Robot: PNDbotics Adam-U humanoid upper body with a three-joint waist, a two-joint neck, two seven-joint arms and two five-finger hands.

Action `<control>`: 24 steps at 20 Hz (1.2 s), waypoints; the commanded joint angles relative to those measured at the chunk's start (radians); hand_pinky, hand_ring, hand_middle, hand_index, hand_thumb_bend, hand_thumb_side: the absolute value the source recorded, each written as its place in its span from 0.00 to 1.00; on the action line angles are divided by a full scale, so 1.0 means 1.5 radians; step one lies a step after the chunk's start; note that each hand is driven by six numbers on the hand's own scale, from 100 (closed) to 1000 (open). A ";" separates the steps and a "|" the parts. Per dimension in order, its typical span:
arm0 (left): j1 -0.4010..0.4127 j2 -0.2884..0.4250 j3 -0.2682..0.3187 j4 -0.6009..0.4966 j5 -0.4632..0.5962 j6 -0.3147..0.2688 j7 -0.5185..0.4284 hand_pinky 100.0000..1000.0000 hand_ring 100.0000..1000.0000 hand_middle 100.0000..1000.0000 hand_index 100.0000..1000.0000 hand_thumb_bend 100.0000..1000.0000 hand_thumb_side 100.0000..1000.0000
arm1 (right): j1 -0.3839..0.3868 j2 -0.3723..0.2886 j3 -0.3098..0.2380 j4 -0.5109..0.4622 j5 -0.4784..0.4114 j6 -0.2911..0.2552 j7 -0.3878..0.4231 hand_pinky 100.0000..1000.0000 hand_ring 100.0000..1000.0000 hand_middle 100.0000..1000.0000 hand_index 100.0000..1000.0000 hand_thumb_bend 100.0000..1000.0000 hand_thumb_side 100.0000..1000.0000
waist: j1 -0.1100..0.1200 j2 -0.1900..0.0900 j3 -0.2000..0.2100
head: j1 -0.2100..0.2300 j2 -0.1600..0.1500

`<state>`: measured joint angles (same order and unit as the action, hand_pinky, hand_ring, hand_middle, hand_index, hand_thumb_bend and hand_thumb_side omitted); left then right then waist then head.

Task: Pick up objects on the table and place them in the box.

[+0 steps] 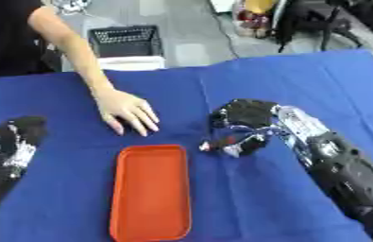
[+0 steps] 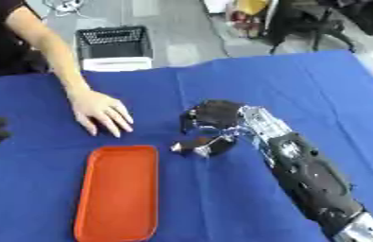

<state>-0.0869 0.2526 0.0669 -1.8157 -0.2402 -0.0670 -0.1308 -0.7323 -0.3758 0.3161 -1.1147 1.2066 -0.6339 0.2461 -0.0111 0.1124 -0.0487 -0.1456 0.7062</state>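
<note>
Now the right hand [image 1: 241, 124] is seen with fingers curled down over something small and dark, which cannot be made out, just right of the orange tray [image 1: 150, 191]. The left hand [image 1: 20, 133] is held open above the blue table [image 1: 305, 85], holding nothing.

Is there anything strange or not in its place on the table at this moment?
Yes. A person's bare hand rests flat on the blue cloth, just beyond the empty orange tray and near the robot's right hand. Nothing looks spilled or damaged.
</note>
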 commanded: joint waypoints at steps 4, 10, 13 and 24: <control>-0.009 0.004 0.001 -0.009 -0.001 0.001 -0.001 0.82 0.73 0.82 0.77 0.31 0.81 | -0.008 -0.014 -0.003 -0.010 0.000 -0.001 -0.001 0.46 0.61 0.65 0.70 0.05 0.37 | 0.002 -0.010 0.000 | 0.004 -0.005; -0.008 0.004 0.001 -0.010 -0.002 0.001 -0.001 0.82 0.73 0.82 0.77 0.30 0.81 | -0.006 -0.015 -0.003 -0.008 0.000 0.000 0.003 0.47 0.61 0.65 0.71 0.10 0.40 | 0.002 -0.010 0.000 | 0.004 -0.005; -0.008 0.004 0.002 -0.009 -0.003 0.002 -0.001 0.82 0.73 0.82 0.77 0.30 0.81 | -0.004 -0.014 0.000 -0.001 0.003 -0.004 0.007 0.47 0.61 0.65 0.71 0.12 0.40 | 0.002 -0.010 0.000 | 0.003 -0.005; -0.008 0.003 0.001 -0.010 -0.003 0.002 -0.001 0.82 0.73 0.82 0.77 0.29 0.81 | 0.001 -0.008 0.007 0.034 0.030 -0.017 0.005 0.46 0.61 0.65 0.66 0.11 0.38 | 0.002 -0.009 0.000 | 0.002 -0.004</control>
<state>-0.0869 0.2526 0.0669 -1.8157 -0.2418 -0.0650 -0.1329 -0.7225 -0.3756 0.3280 -1.0635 1.2442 -0.6545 0.2545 -0.0101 0.1124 -0.0487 -0.1455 0.7062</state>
